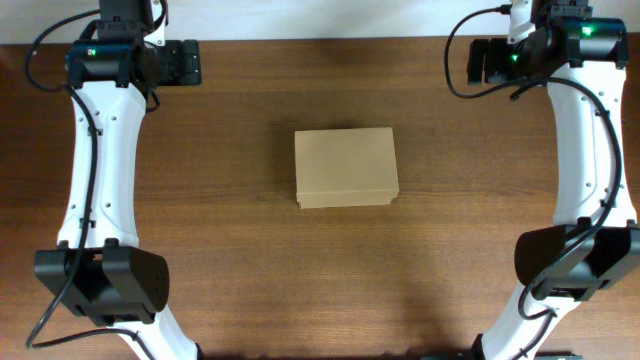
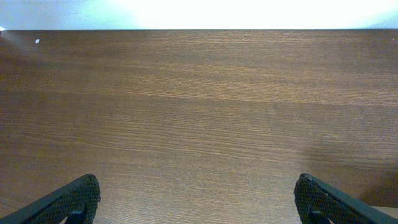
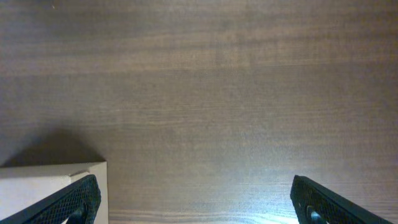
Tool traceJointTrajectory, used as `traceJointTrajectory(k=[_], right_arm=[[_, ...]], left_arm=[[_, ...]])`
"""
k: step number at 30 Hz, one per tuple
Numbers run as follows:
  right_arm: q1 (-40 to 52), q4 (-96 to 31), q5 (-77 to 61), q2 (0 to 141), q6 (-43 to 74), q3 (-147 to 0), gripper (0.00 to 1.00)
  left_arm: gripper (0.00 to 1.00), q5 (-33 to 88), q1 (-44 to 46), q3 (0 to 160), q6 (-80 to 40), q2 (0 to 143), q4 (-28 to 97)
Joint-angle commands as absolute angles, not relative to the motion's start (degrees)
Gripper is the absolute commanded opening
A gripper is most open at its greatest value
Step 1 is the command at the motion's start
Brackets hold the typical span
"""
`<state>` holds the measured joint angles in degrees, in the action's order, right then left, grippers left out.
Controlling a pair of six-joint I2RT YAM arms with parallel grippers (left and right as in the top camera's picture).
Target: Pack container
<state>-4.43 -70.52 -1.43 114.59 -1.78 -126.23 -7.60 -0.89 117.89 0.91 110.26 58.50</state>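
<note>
Container is found at mid-table, shut, its flap laid flat, and nothing to be packed is seen on the table around it. Whether anything lies inside cannot be told. Beyond it, near the far edge, both arms are held well apart from it. The left gripper is spread wide over bare wood, and the right gripper is likewise spread, with only a corner of it caught beside one finger. The task is judged either unstarted or finished. If unstarted, the flap edge must be reached and lifted by one gripper while the body is steadied by the other.
</note>
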Motion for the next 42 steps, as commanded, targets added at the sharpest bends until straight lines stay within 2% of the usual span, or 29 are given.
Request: traceJointTrajectory(k=[1,6,11,19,23,34,42], right_arm=[[-4.54,-73.14,0.12,114.37,-1.72,-127.2,0.99],[-4.47,-72.58,0.1,111.0,-1.72,-126.74,0.99],[-4.47,-63.24,0.05,102.54,-1.69,-118.48,0.99],[-4.47,-38.5,-4.32,75.5,-1.48,-79.72,0.99],[-4.47,-31.62,-4.49,61.58,-1.48,-63.07,0.99],[-4.47,-29.54,-4.56,31.66,-1.45,-37.15,0.99],[-4.47,-29.56,-5.8,20.88,-1.45,-27.55,0.99]], left_arm=[[1.0,-8.43,-0.97,118.56,1.56,109.65,58.39],[1.0,-8.43,-0.97,118.56,1.56,109.65,58.39],[1.0,-8.43,-0.97,118.56,1.56,109.65,58.39],[1.0,-8.43,-0.97,118.56,1.56,109.65,58.41],[1.0,-8.43,-0.97,118.54,1.56,109.65,58.39],[1.0,-8.43,-0.97,118.56,1.56,109.65,58.39],[1.0,-8.43,-0.97,118.56,1.56,109.65,58.39]])
